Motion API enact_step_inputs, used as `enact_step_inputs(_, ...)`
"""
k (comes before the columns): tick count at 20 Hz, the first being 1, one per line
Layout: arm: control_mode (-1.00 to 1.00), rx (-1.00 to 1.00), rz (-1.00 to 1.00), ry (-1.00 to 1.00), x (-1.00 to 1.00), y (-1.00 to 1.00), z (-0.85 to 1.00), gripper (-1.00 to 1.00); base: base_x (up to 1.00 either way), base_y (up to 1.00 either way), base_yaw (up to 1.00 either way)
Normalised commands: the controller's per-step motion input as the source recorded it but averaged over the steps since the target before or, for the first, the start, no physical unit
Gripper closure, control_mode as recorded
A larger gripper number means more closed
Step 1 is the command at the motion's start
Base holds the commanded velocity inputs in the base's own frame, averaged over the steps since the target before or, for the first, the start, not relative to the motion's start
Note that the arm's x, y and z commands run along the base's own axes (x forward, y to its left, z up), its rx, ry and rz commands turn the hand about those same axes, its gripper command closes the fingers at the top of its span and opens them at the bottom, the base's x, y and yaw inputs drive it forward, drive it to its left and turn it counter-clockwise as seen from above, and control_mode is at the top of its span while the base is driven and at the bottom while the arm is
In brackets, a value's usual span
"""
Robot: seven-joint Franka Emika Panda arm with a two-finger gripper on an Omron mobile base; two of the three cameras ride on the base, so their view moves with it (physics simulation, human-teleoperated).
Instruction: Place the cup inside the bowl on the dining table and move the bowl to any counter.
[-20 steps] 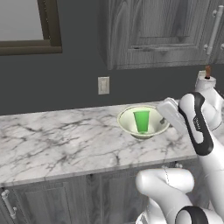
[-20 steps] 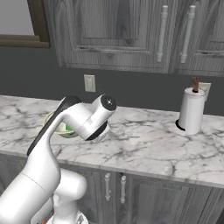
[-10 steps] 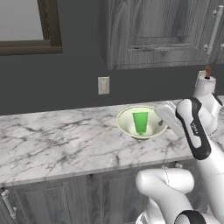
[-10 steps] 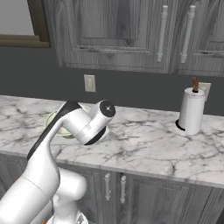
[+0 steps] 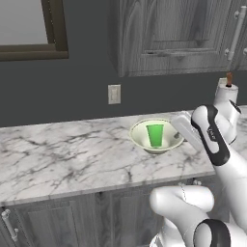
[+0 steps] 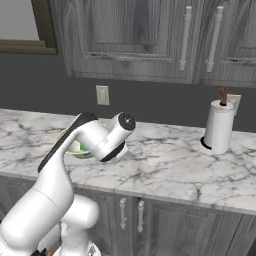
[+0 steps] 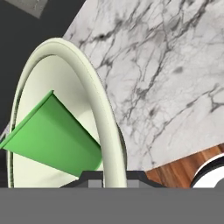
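— Two marble runs meet your eye, operator? Tell me what surface you have under the arm.

— One long counter [image 5: 62, 154], white stone with grey veins, polished and flat, over dark grey wood-grain cabinet doors [image 6: 165, 225] with slim metal handles. Behind it you see a dark matte wall carrying a pale switch plate [image 5: 114, 94], more wood-grain upper cabinets [image 6: 140, 40], and the corner of a dark-framed window [image 5: 29, 29] at the upper left. In the hand view a strip of reddish wood floor [image 7: 183, 168] shows past the counter's edge.

— And the task's things?

— You have the bowl [image 5: 144, 137] held above the counter, close to the wall, below and to the right of the switch plate. It is wide, shallow and round, pale cream with a smooth thick rim. The cup [image 5: 155, 135] stands upright inside it, a plain bright green tumbler that narrows slightly toward its base. In the right base view the arm covers most of the bowl.

— The fingers?

— Look at the hand view: the gripper [image 7: 114, 175] straddles the bowl's rim, one dark tip on each side, nearly together and pinched on that rim. From the left base view the hand meets the bowl's right edge.

— Anything on the stone?

— You'll find a white paper towel roll [image 6: 218, 127] upright on a brown-tipped spindle, well to the right of the bowl.
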Motion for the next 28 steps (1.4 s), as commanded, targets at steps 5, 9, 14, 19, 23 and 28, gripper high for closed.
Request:
enact_step_inputs(5, -1.00, 0.01, 0.00, 0.00, 0.00, -0.11, -0.23, 1.00, 0.00, 0.00, 0.00)
enact_step_inputs(9, -1.00, 0.00, 0.00, -0.01, 0.00, -0.10, -0.49, 1.00, 0.00, 0.00, 0.00)
enact_step_inputs(14, -1.00, 0.00, 0.00, -0.01, 0.00, -0.02, -0.38, 1.00, 0.00, 0.00, 0.00)
enact_step_inputs(19, -1.00, 0.00, 0.00, 0.00, 0.00, 0.00, -0.12, 1.00, 0.00, 0.00, 0.00)
enact_step_inputs(23, -1.00, 0.00, 0.00, 0.00, 0.09, 0.00, -0.05, 1.00, 0.00, 0.00, 0.00)
enact_step_inputs(28, -1.00, 0.00, 0.00, 0.02, 0.36, 0.00, -0.01, 1.00, 0.00, 0.00, 0.00)
